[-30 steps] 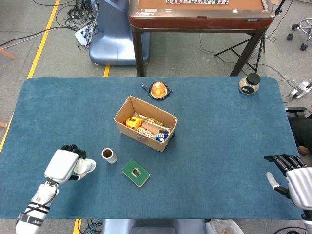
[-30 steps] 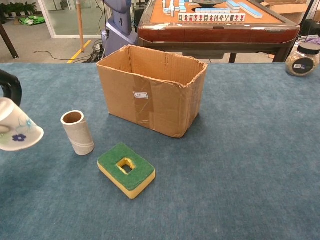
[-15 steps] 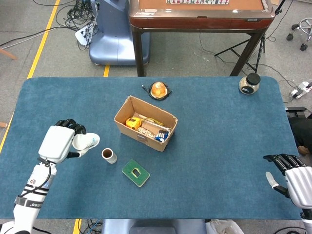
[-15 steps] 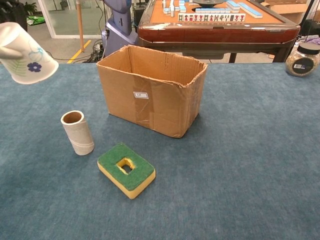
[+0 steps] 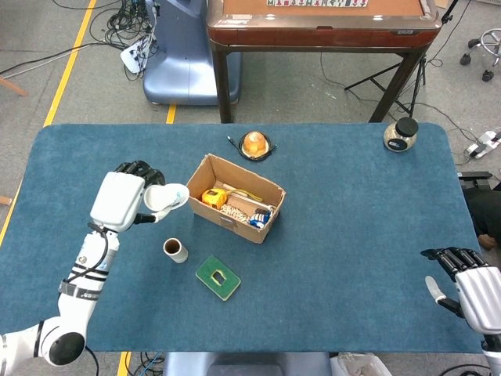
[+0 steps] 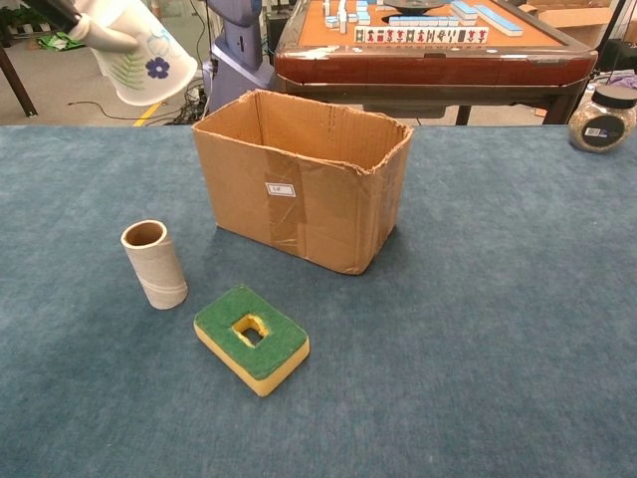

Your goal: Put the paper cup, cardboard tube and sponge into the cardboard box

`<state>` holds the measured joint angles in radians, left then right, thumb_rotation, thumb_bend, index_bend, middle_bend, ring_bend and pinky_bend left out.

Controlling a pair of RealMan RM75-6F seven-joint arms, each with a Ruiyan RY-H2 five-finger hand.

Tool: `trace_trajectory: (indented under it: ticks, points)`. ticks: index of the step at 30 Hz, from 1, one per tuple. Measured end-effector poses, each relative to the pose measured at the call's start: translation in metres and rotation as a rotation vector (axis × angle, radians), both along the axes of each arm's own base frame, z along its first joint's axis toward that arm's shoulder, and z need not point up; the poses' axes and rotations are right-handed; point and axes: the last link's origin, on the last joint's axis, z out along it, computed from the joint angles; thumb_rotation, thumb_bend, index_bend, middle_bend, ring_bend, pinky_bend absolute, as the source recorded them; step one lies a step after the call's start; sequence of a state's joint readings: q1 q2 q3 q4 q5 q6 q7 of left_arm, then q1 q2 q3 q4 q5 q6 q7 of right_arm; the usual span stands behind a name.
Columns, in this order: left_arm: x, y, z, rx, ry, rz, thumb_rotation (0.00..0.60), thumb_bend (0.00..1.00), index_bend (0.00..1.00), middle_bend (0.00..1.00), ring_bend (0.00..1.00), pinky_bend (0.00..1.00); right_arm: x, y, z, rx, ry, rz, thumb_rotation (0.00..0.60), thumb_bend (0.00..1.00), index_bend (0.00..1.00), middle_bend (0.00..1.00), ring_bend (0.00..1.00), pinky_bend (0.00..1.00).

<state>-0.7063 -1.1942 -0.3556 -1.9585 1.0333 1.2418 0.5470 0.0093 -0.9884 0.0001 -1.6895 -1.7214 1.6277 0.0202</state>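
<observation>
The tabletop [image 5: 352,235] is covered in blue-teal fabric. An open cardboard box [image 5: 234,198] stands near its middle. Near the box, on the robot's side, a cardboard tube [image 5: 175,251] stands upright, slightly tilted. A green-topped, yellow-bodied sponge [image 5: 218,277] with a hole through its centre lies flat just beside the tube. Toward the far edge sits a round orange object [image 5: 255,144] on a dark base. A dark-lidded glass jar [image 5: 401,134] stands at the far right corner.

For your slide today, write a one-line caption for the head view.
Left hand carries the paper cup toward the open cardboard box; cardboard tube and sponge wait on the table.
</observation>
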Motion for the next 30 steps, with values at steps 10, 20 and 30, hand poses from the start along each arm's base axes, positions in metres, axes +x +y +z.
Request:
trace_trajectory:
  ticks: [10,20,30]
  points:
    - [0.020,0.021,-0.029,-0.054,-0.018,-0.033,0.600,0.24,0.51,0.57,0.28,0.31,-0.002,-0.002,0.001,0.002,-0.002,-0.013,0.600,0.38,0.34,0.41,0.33,0.37]
    - [0.038,0.035,-0.059,-0.064,-0.066,-0.069,0.600,0.24,0.50,0.55,0.28,0.33,-0.002,-0.004,0.000,0.007,0.000,-0.020,0.600,0.38,0.34,0.41,0.33,0.37]
    - [0.036,0.053,-0.085,-0.098,-0.026,-0.038,0.600,0.24,0.40,0.40,0.27,0.33,-0.003,-0.004,0.002,0.004,-0.004,-0.028,0.600,0.38,0.34,0.41,0.33,0.37]
